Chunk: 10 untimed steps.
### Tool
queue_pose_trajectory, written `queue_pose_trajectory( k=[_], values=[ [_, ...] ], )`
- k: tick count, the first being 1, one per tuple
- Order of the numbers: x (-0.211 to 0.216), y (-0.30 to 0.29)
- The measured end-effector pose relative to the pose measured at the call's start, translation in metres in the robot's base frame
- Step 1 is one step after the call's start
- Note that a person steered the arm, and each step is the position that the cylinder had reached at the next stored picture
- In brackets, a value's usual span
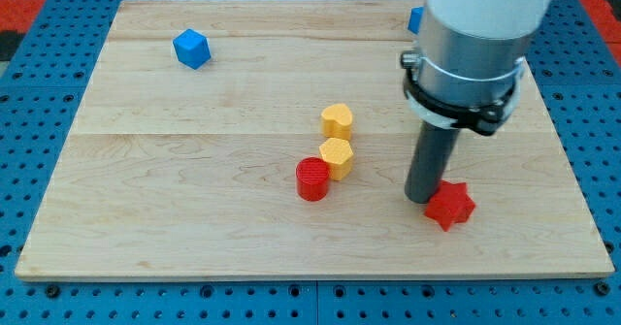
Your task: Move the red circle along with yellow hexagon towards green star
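Note:
The red circle [312, 178] sits just below the board's middle, touching the yellow hexagon [337, 157] at its upper right. A yellow heart-shaped block [337, 120] stands just above the hexagon. No green star shows in the view. My tip [424, 200] is at the view's right of these blocks, about a hand's width from the hexagon, and touches the upper left of a red star [449, 206].
A blue cube [192, 48] lies at the view's top left. Another blue block [415, 20] peeks out behind the arm at the top. The arm's wide grey body [466, 73] hides part of the wooden board [194, 218] at the upper right.

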<state>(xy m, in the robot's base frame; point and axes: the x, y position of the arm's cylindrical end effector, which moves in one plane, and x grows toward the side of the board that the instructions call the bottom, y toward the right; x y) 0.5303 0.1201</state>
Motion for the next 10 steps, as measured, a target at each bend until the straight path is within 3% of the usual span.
queue_pose_trajectory(
  k=[2,6,10],
  values=[
    [0.007,0.015],
    [0.012,-0.159],
    [-0.042,-0.142]
  ],
)
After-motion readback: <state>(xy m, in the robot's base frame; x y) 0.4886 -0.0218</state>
